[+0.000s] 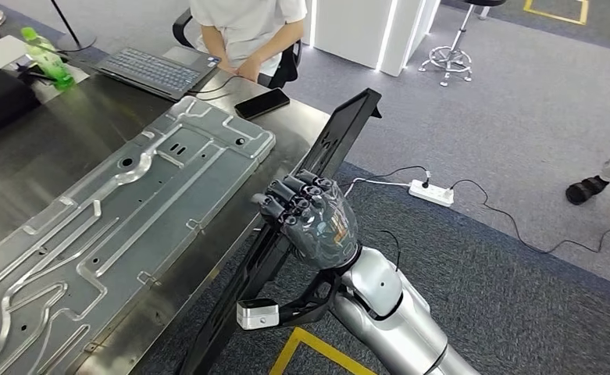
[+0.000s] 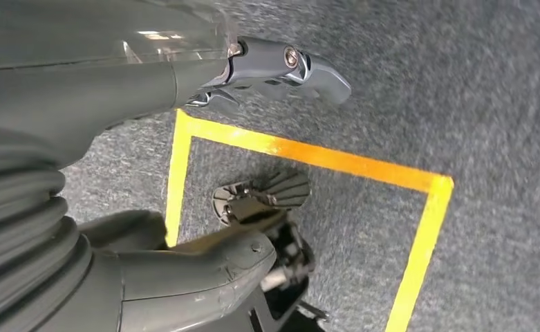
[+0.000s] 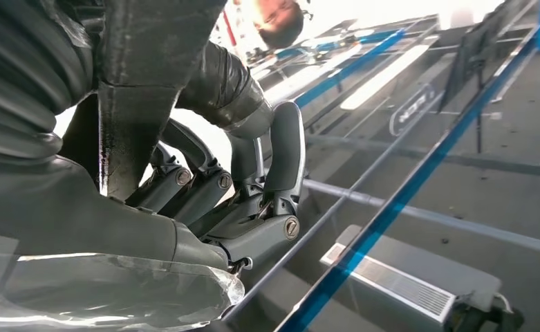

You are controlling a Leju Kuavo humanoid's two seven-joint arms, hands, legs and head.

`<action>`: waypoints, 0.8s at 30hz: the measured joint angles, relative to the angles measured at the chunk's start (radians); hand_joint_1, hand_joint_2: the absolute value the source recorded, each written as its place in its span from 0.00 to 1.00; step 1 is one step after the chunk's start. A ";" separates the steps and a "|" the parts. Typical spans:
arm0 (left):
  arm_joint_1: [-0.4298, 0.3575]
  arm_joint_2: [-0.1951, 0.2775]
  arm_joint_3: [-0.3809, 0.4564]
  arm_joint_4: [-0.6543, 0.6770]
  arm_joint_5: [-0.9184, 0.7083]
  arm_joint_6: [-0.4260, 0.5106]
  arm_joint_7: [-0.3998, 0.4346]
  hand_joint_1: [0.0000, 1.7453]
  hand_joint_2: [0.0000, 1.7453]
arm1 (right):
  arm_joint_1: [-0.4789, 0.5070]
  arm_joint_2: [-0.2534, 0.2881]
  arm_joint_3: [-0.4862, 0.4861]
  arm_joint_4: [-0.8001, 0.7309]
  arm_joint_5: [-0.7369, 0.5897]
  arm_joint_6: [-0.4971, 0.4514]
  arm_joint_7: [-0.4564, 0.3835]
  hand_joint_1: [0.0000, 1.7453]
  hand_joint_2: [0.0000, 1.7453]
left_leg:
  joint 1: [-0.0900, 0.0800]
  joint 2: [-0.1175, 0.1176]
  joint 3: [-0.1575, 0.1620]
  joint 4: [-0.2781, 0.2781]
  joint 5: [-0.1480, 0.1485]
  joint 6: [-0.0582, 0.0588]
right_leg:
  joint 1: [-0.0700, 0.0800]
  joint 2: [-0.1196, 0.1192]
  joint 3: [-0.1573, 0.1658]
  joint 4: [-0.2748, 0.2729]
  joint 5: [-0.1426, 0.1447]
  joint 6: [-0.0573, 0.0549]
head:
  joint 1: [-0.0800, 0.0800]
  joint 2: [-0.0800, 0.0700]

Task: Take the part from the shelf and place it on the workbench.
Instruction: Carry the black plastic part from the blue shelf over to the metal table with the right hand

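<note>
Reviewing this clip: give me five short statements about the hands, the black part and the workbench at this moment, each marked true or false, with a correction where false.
1. The right hand grips the long black part. True.
2. The black part lies flat on the workbench. False: it is held tilted past the bench edge.
3. A large ribbed metal plate lies on the workbench. True.
4. The left hand holds a part. False: it hangs over the grey carpet, holding nothing.
5. A phone lies near the laptop. True.
</note>
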 joint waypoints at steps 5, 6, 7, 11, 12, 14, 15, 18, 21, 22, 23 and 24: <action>-0.002 -0.002 0.000 0.000 -0.001 0.000 -0.002 0.00 1.00 | -0.004 -0.001 0.000 -0.002 0.001 0.000 0.001 1.00 1.00 | 0.002 -0.061 -0.008 0.005 0.002 -0.010 | 0.003 0.082 0.094 -0.246 0.127 -0.021 | 0.000 0.000; -0.001 -0.002 0.000 0.000 -0.001 0.000 -0.002 0.00 1.00 | -0.004 -0.001 0.000 -0.002 0.002 0.000 0.001 1.00 1.00 | 0.004 -0.072 -0.012 0.004 0.004 -0.016 | 0.005 0.084 0.097 -0.252 0.124 -0.022 | 0.000 0.000; 0.000 -0.002 0.000 0.000 -0.001 0.000 -0.002 0.00 1.00 | -0.004 -0.001 0.000 -0.002 0.002 0.000 0.001 1.00 1.00 | 0.007 -0.083 -0.014 0.001 0.007 -0.023 | 0.006 0.074 0.099 -0.257 0.126 -0.025 | 0.000 0.000; 0.002 -0.001 0.000 0.000 0.000 0.000 -0.002 0.00 1.00 | -0.009 0.002 0.000 -0.004 0.005 0.000 0.002 1.00 1.00 | 0.001 0.004 -0.058 0.099 -0.052 -0.039 | 0.001 0.018 0.125 -0.288 0.134 -0.041 | 0.000 0.000; 0.000 -0.001 0.001 0.000 0.001 0.000 -0.003 0.00 1.00 | -0.009 0.002 0.000 -0.004 0.006 0.000 0.003 1.00 1.00 | 0.001 0.027 -0.089 0.163 -0.084 -0.042 | 0.002 0.004 0.127 -0.290 0.132 -0.043 | -0.001 0.000; 0.000 -0.001 0.001 0.000 0.001 0.000 -0.003 0.00 1.00 | -0.008 0.002 0.000 -0.004 0.009 0.000 0.004 1.00 1.00 | 0.007 0.042 -0.138 0.263 -0.120 -0.049 | 0.004 -0.027 0.128 -0.289 0.129 -0.044 | -0.001 0.000; 0.001 -0.001 0.001 0.000 0.001 0.000 -0.003 0.00 1.00 | -0.007 0.002 0.000 -0.004 0.010 0.000 0.004 1.00 1.00 | 0.010 0.046 -0.138 0.265 -0.110 -0.053 | 0.003 -0.041 0.128 -0.288 0.127 -0.042 | -0.001 0.000; 0.001 0.000 0.001 0.000 0.000 0.000 -0.003 0.00 1.00 | -0.007 0.002 0.000 -0.004 0.012 0.000 0.004 1.00 1.00 | 0.012 0.087 -0.040 0.091 -0.028 -0.056 | 0.003 -0.075 0.132 -0.279 0.116 -0.030 | -0.001 0.000; -0.003 -0.001 0.002 0.000 -0.001 0.000 -0.004 0.00 1.00 | -0.009 0.002 0.000 -0.006 0.012 0.000 0.004 1.00 1.00 | 0.002 0.105 0.003 0.005 -0.012 -0.039 | 0.009 -0.101 0.135 -0.270 0.106 -0.015 | 0.002 0.000; -0.002 -0.001 0.003 0.000 -0.001 0.000 -0.004 0.00 1.00 | -0.010 0.002 0.000 -0.008 0.012 0.000 0.004 1.00 1.00 | 0.002 0.094 0.002 0.004 -0.010 -0.031 | 0.008 -0.109 0.137 -0.271 0.105 -0.011 | 0.003 0.000; 0.000 -0.001 0.004 0.000 -0.002 0.001 -0.004 0.00 1.00 | -0.011 0.002 0.000 -0.010 0.012 0.000 0.005 1.00 1.00 | 0.002 0.084 0.004 0.001 -0.009 -0.024 | 0.006 -0.109 0.139 -0.269 0.100 -0.005 | 0.003 0.000; 0.000 0.000 0.004 0.000 -0.003 0.001 -0.004 0.00 1.00 | -0.013 0.002 0.000 -0.012 0.012 0.000 0.005 1.00 1.00 | 0.003 0.074 0.007 -0.002 -0.008 -0.018 | 0.003 -0.096 0.136 -0.255 0.088 0.000 | 0.003 0.000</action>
